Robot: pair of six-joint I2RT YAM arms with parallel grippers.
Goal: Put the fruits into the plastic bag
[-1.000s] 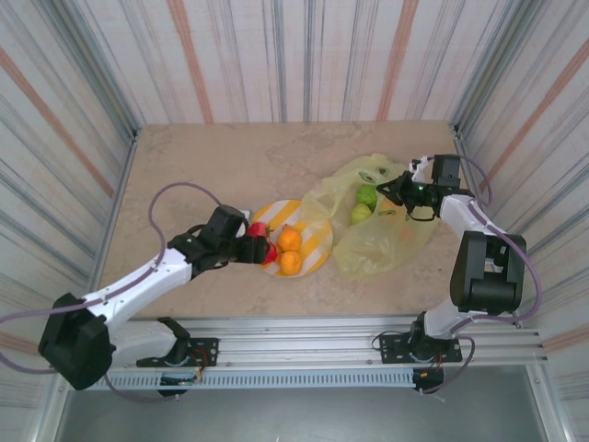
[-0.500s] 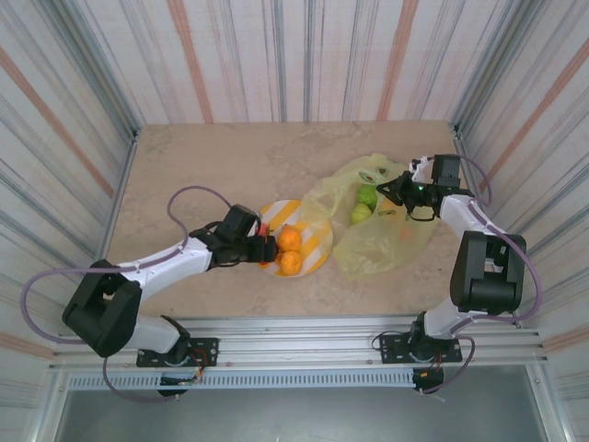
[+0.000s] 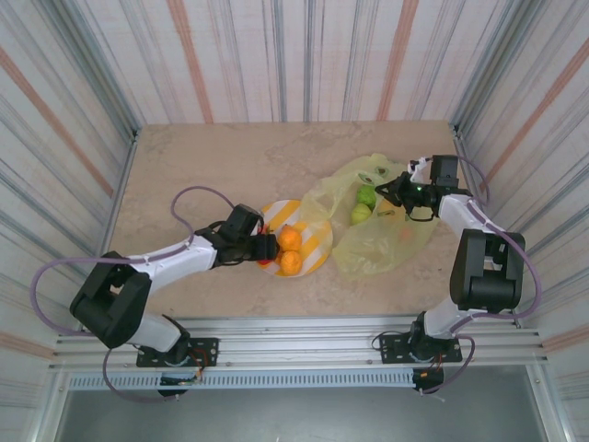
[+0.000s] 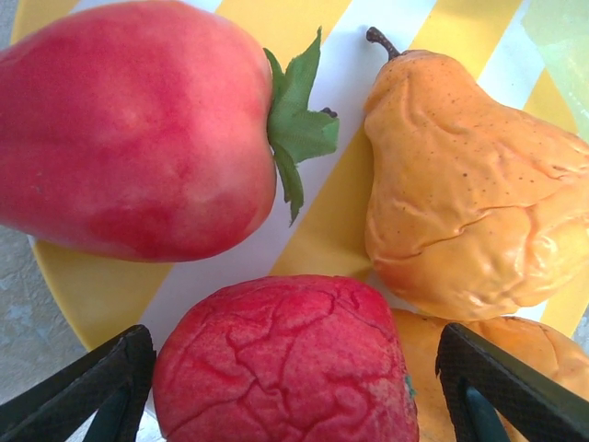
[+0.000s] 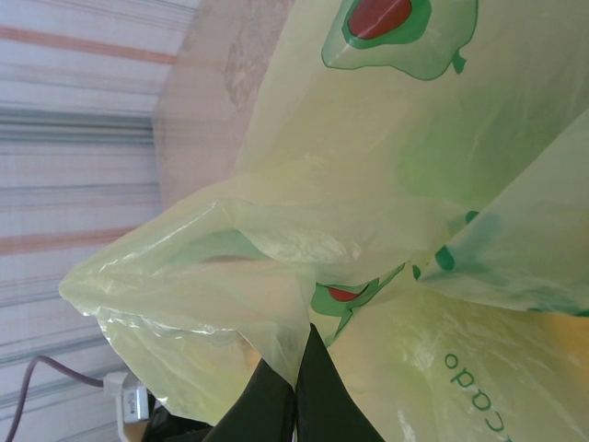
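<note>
A wrinkled red fruit lies on the striped plate between the fingers of my left gripper, which is open and straddles it; a small gap shows on the right side. Beside it on the plate are a larger red fruit with a green leaf, an orange pear and another orange fruit. Two green fruits sit inside the yellow-green plastic bag. My right gripper is shut on a fold of the bag's edge and holds it up.
The plate sits mid-table with the bag's mouth overlapping its right rim. Striped walls enclose the table on three sides. Bare tabletop stretches behind and left of the plate.
My left arm has reached further right over the plate, and its gripper now sits around the wrinkled red fruit. The right arm and the bag have stayed still.
</note>
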